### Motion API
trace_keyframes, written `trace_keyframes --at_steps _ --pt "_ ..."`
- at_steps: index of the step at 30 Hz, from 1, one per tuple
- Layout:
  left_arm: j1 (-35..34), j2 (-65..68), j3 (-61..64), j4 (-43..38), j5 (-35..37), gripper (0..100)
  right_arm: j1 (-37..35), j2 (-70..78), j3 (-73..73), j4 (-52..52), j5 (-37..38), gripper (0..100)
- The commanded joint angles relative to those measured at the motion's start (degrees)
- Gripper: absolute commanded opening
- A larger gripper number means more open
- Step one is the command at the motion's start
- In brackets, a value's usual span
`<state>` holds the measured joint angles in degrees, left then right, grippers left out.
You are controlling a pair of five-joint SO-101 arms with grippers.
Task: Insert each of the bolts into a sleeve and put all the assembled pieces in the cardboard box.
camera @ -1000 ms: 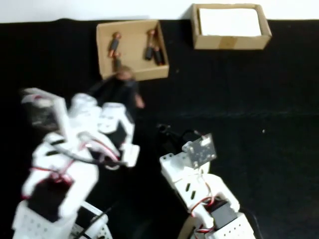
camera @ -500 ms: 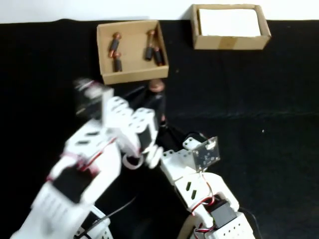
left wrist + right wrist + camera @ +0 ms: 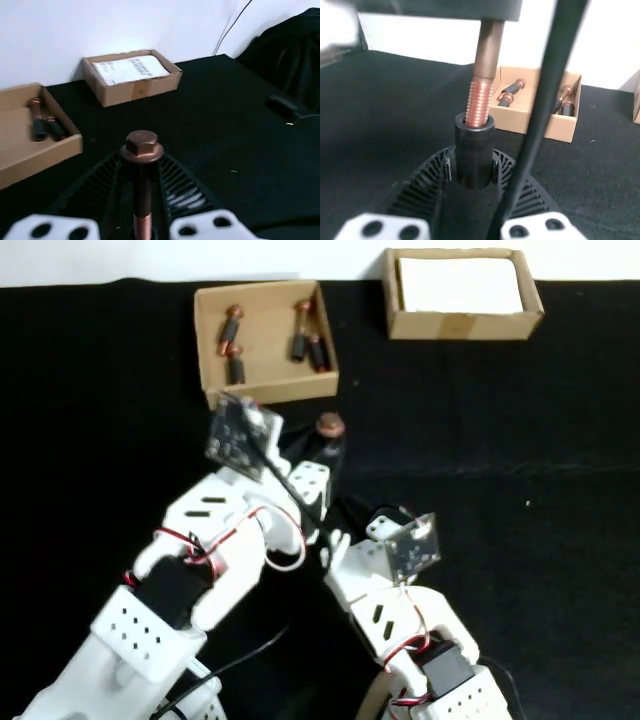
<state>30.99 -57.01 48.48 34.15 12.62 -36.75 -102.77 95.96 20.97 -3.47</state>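
My left gripper [image 3: 141,187] is shut on a copper bolt [image 3: 142,150], held upright with its hex head [image 3: 330,425] on top. In the right wrist view the bolt's threaded tip [image 3: 479,105] enters the top of a black sleeve [image 3: 474,155], which stands upright with my right gripper [image 3: 472,175] shut on it. In the high view both grippers meet at the table's middle, the left gripper [image 3: 318,455] directly above the right arm's dark fingers. The cardboard box [image 3: 208,345] behind them holds four assembled pieces [image 3: 306,335].
A second cardboard box [image 3: 462,324] lined with white paper stands at the back right. A black cable [image 3: 545,100] crosses close in front of the right wrist camera. The black cloth [image 3: 520,490] covers the table.
The left arm has swung rightward from the box's front with the bolt, bringing it down over the sleeve. The right arm has hardly moved.
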Motion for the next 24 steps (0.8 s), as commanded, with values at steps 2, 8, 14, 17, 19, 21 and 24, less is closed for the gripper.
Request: trace_keyframes --at_steps 2,8,14,17,19,21,24 --pt "0.7 0.0 2.6 -1.0 -0.8 1 -0.3 -0.4 5.1 -1.5 -0.5 0.7" --pt "0.7 0.0 1.6 4.5 -0.8 1 -0.2 -0.4 5.1 -1.5 -0.5 0.7" --pt "0.4 0.1 -5.0 21.6 -0.8 9 -0.2 0.0 4.4 -1.2 -0.5 0.7" --pt "0.4 0.4 -9.0 32.7 -0.7 22 -0.1 0.1 3.0 -1.2 -0.4 0.7" --pt "0.3 0.4 -12.3 39.0 -0.7 26 0.4 0.2 1.2 -1.2 -0.3 0.7" --pt "-1.1 0.2 -15.6 43.8 -0.8 26 2.0 0.3 -1.1 -1.2 -0.3 0.7" --pt "-4.7 0.0 -21.2 48.3 -0.8 26 5.1 2.7 -4.5 -1.2 -0.3 0.7"
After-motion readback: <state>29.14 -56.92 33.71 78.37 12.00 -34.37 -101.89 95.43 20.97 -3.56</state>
